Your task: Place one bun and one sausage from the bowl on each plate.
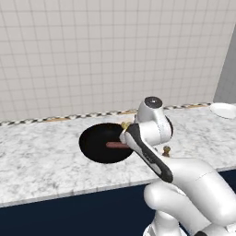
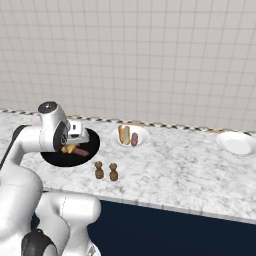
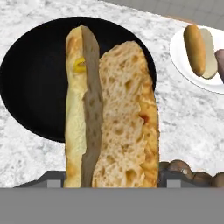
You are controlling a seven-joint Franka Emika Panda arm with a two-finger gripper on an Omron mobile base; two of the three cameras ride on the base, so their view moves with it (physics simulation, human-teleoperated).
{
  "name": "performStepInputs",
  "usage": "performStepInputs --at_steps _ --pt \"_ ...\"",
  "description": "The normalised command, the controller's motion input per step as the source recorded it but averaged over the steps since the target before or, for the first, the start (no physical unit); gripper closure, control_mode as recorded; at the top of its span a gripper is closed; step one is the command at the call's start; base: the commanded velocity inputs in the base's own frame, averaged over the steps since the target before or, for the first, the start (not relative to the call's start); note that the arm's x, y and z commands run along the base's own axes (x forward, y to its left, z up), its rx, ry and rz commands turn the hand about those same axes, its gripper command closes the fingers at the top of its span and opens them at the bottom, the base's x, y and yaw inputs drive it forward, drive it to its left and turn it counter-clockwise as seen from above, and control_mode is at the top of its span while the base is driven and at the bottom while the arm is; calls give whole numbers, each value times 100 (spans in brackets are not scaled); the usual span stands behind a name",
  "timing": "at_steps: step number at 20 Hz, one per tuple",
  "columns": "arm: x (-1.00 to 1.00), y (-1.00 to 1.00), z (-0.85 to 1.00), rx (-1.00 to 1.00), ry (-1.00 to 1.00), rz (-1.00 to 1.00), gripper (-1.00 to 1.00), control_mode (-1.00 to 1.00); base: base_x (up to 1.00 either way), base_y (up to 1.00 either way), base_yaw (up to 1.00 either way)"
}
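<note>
Our fingers (image 2: pixel 70 146) stand partly open, closed around a bun (image 3: pixel 111 113), which fills the space between them in the hand view, its split face toward the camera. Below and beyond the fingers lies the black bowl (image 3: pixel 30 83) on the marble desk (image 2: pixel 175 175), and a reddish sausage (image 1: pixel 117 145) rests inside it, just under the held bun. Off to the fingers' right, near the bowl, sits a white plate (image 2: pixel 142 141) carrying another bun (image 2: pixel 124 134) and a sausage (image 2: pixel 134 139) side by side. Two small brown shakers (image 2: pixel 106 171) stand on the desk just to the right of the bowl, toward the front. A second plate (image 2: pixel 235 143) lies well apart, farther right.
</note>
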Motion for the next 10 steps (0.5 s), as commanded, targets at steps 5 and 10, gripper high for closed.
performStepInputs --at_steps 5,10 --pt "-56 -100 72 2 6 -43 100 -100 0 0 0" --pt "-41 -81 20 11 8 -23 100 -100 0 0 0"
